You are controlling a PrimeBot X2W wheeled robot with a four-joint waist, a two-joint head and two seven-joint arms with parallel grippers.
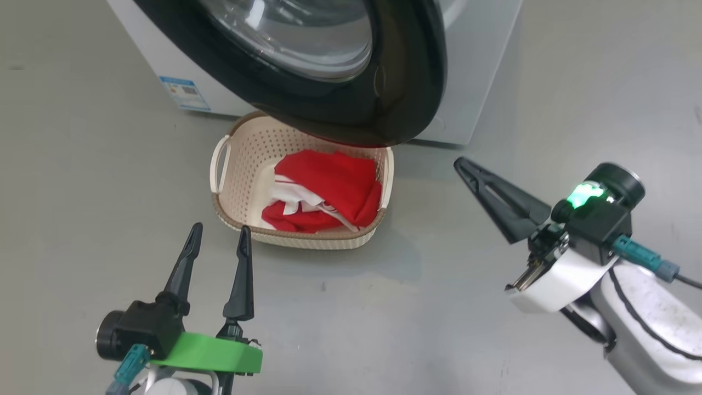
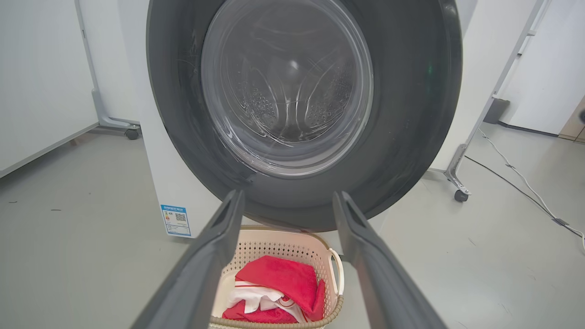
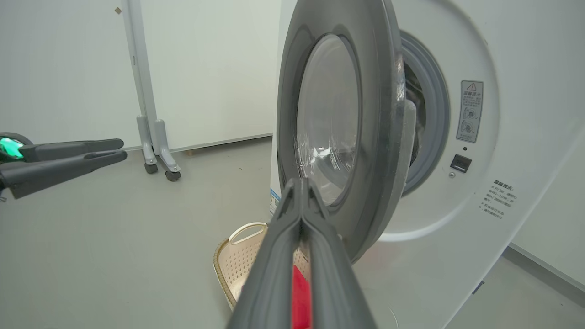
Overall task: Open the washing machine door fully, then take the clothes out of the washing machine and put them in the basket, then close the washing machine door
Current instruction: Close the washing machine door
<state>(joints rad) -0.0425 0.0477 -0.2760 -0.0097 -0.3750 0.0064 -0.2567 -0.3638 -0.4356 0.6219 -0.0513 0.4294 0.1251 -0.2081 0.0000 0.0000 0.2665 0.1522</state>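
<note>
Grey floor runs under both my arms. Nearest, my left gripper (image 1: 221, 227) hangs with its fingers spread and nothing between them, aimed over the basket (image 1: 307, 240) just ahead. My right gripper (image 1: 460, 163) sits off to the basket's right, fingers pressed flat together on nothing, tips pointing up and left at the lower edge of the washing machine door (image 1: 406, 82).

The clothes (image 1: 329, 189), red with white parts, lie heaped inside the basket, so I judge the unloading done and only the closing left. The door stands ajar and upright, its black rim overhanging the basket's far end. From my right wrist I see it nearly edge-on: its free edge is ahead of my closed fingers and a little right, its outer glass face is turned left, and the gap to the grey gasket (image 3: 432, 114) is on the right.

My right arm is nearer that free edge. I judge the next move to be a push on the outer face, toward the washing machine (image 1: 477, 66).

As for writing, a blue label (image 1: 185, 93) with a QR code sits low on the cabinet. There is also a grey warning sticker (image 3: 471, 111) with a triangle, and small printed text (image 3: 498, 198) beneath. None of it is legible, and I can make out no brand.
</note>
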